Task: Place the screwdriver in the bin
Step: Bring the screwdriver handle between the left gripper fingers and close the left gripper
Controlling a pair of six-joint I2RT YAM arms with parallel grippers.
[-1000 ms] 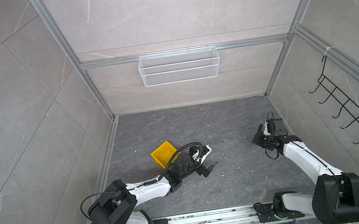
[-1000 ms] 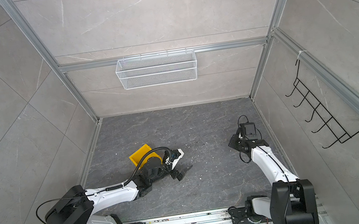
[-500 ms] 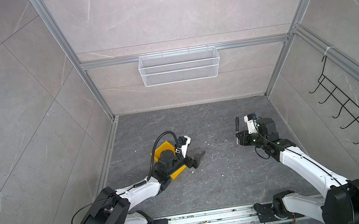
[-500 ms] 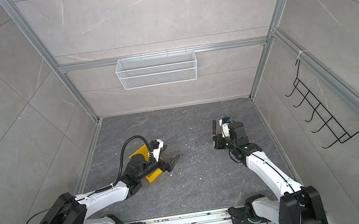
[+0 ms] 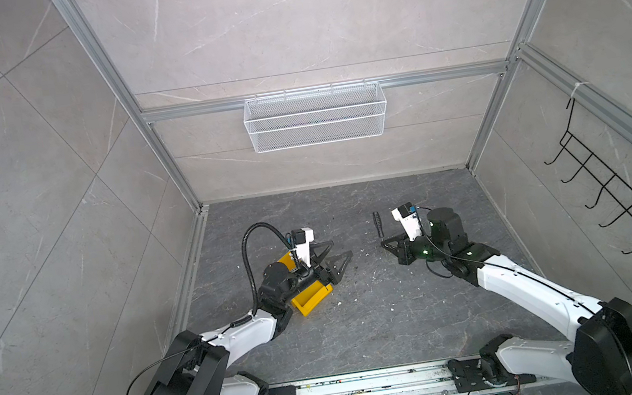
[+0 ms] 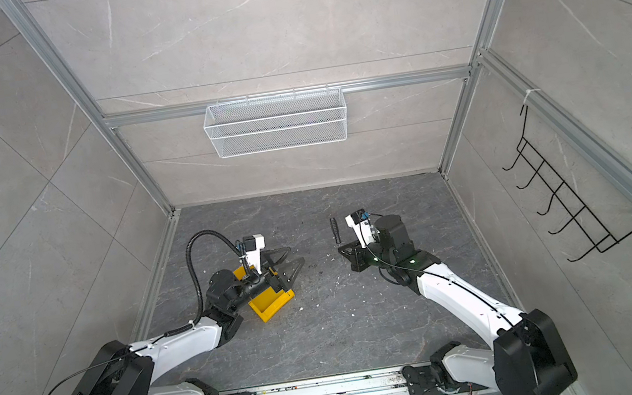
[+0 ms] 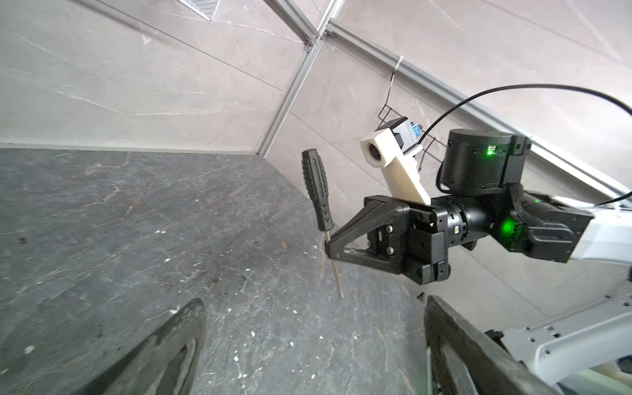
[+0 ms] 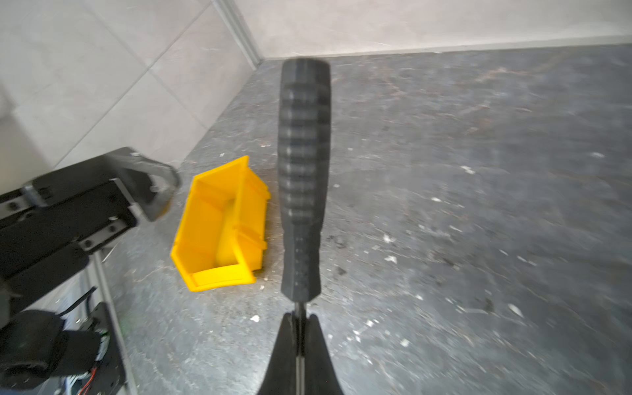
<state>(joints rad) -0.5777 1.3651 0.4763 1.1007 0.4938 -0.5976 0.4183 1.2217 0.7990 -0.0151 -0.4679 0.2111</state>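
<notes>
Top views both show one screwdriver (image 5: 379,223), upright with its handle up and its thin shaft pinched in the closed right gripper (image 5: 385,244). It is held apart from one yellow bin (image 5: 311,298) on the floor. Left gripper (image 5: 340,248) hovers near the bin, jaws wide, holding nothing. One white mesh basket (image 5: 315,116) hangs on the back wall.

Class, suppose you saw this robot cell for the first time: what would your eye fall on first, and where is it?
The bright yellow bin stands out most, on the dark floor left of the middle, partly under the left arm, whose left pincer is open. Next comes the black-handled screwdriver, held handle-up by its thin shaft in the shut right pincer, right of the middle and apart from the bin.
</notes>
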